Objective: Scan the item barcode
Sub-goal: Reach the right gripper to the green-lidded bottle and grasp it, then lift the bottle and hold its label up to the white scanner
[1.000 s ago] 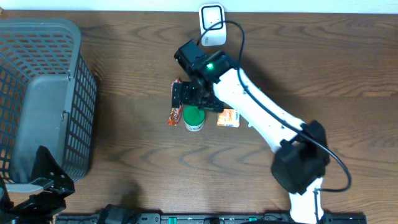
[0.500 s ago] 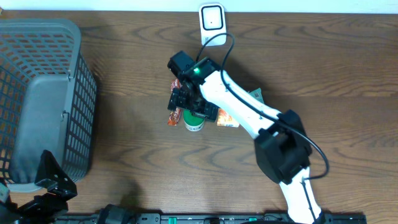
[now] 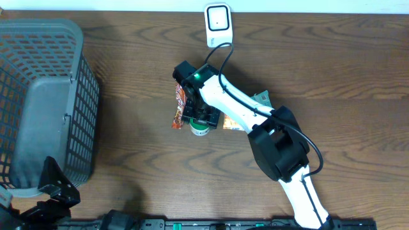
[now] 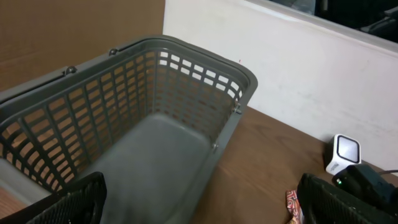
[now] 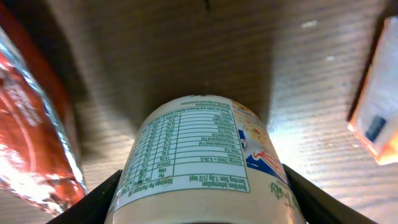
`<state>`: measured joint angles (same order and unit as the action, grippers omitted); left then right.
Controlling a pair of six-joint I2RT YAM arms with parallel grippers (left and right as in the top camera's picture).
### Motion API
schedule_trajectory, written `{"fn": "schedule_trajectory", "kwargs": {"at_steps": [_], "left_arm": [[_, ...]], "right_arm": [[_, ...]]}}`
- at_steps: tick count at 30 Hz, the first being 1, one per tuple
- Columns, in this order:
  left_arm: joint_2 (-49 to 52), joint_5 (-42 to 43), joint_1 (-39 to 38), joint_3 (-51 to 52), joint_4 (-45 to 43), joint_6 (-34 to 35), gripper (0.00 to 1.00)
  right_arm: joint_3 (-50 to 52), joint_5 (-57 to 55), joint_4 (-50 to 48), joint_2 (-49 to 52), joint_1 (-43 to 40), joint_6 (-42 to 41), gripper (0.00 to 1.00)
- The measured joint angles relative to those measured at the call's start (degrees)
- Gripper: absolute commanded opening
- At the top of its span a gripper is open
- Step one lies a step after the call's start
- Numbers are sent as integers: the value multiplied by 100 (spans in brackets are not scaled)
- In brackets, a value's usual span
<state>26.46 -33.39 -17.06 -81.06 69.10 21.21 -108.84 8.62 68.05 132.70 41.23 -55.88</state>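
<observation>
The item is a small cream jar [image 3: 200, 130] with a green lid and a printed nutrition label, resting on the wooden table. My right gripper [image 3: 201, 119] is down over it. In the right wrist view the jar [image 5: 205, 155] fills the space between the black fingers [image 5: 106, 196], which press against both of its sides. The white barcode scanner [image 3: 217, 22] stands at the table's far edge, also visible in the left wrist view as the scanner [image 4: 347, 153]. My left gripper [image 4: 202, 202] hangs open at the near left corner, holding nothing.
A red snack packet [image 3: 179, 105] lies just left of the jar and an orange box [image 3: 234, 122] just right. A green packet [image 3: 261, 99] pokes out behind the right arm. A large grey mesh basket [image 3: 38, 96] takes up the left side.
The right gripper has come down and toward the near edge over the jar, and its fingers have closed in from wide open onto the jar's sides. The left arm has barely moved.
</observation>
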Motion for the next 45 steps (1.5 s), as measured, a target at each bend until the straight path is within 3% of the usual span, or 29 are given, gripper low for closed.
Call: {"fn": "schedule_trajectory", "kwargs": {"at_steps": [9, 17, 26, 36, 45], "left_arm": [[0, 0, 0, 0, 17, 0, 98], [0, 0, 0, 0, 131, 0, 98], [0, 0, 0, 0, 188, 0, 98], [0, 0, 0, 0, 190, 0, 98], [0, 2, 0, 0, 295, 2, 98]], "right_arm": [[-20, 1005, 601, 0, -173, 960, 40], [-111, 2415, 1537, 0, -1008, 2170, 39], [-461, 3062, 2247, 0, -1751, 3008, 38], [-1464, 3161, 2826, 0, -1939, 3781, 32], [-2962, 1998, 2404, 0, -1915, 3915, 31]]}}
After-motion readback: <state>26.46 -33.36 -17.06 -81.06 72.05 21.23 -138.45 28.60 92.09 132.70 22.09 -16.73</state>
